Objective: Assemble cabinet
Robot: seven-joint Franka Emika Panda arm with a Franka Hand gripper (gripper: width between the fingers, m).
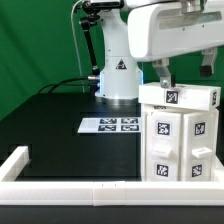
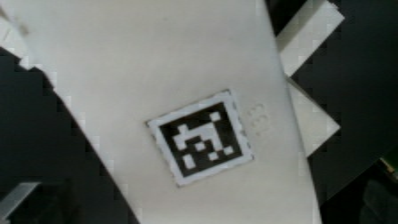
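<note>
The cabinet (image 1: 180, 130) stands boxed up at the exterior view's right, near the rail (image 1: 100, 189). The claw (image 1: 160, 78) hovers just above its top panel (image 1: 178, 96); it's wide open. Probably only final fitting remains.

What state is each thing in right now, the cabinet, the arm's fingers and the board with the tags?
cabinet: upright at the exterior view's right, tagged panels facing the camera, not visibly finished
fingers: down at the cabinet's top panel; wide open
marker board: flat on the table, nothing on it
border rail: lying along the table's near edge
</note>
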